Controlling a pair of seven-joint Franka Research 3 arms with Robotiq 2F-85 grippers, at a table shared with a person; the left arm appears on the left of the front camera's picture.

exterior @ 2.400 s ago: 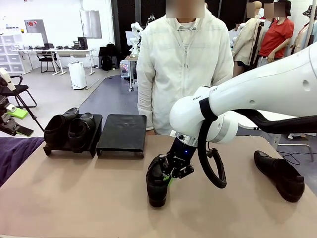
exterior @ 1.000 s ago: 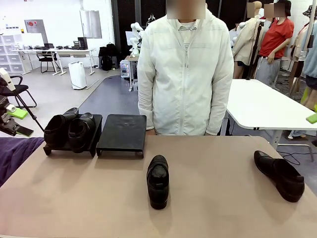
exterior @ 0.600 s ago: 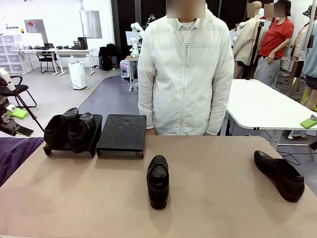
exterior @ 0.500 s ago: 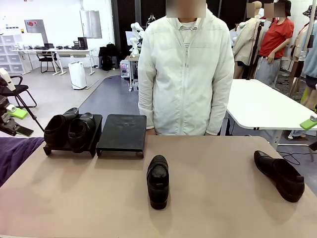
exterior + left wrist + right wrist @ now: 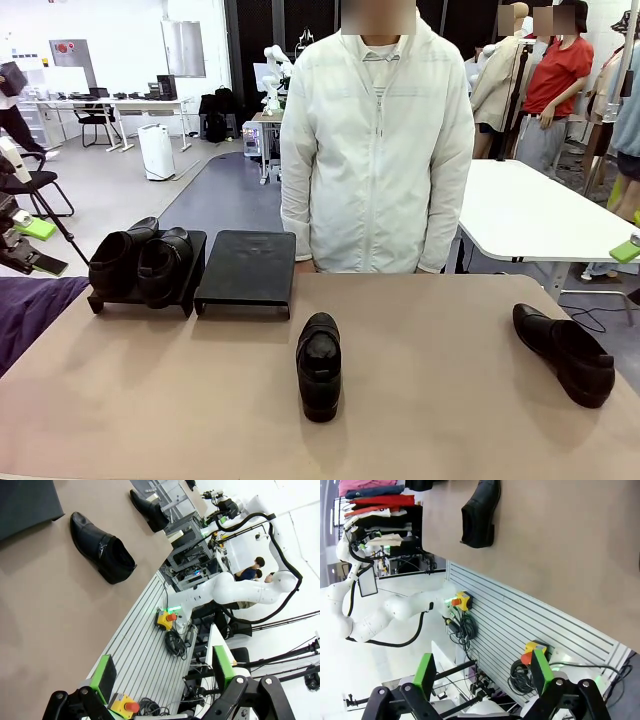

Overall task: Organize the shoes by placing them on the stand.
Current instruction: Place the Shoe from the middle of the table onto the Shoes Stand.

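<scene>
Two black shoes [image 5: 140, 260] sit side by side on the left stand [image 5: 185, 298]. The right stand [image 5: 247, 268] beside it is bare. A third shoe [image 5: 319, 365] lies at mid table, heel toward me, and a fourth shoe [image 5: 563, 352] lies near the right edge. My left gripper [image 5: 42, 246] hangs open off the table's left side; its wrist view shows its open gripper [image 5: 164, 672], the middle shoe [image 5: 102, 547] and the far shoe [image 5: 149, 510]. My right gripper [image 5: 482, 672] is open over the table's near edge, with a shoe [image 5: 480, 512] ahead.
A person in a white jacket [image 5: 375, 150] stands at the far edge behind the stands. A purple cloth [image 5: 25, 310] covers the table's left end. Below the near edge, a slatted panel [image 5: 520, 625] carries emergency-stop buttons and cables. A white table [image 5: 540, 215] stands behind right.
My right arm has let go of the middle shoe and drawn back out to the right. The shoe stays where it was set. The other shoes have not moved.
</scene>
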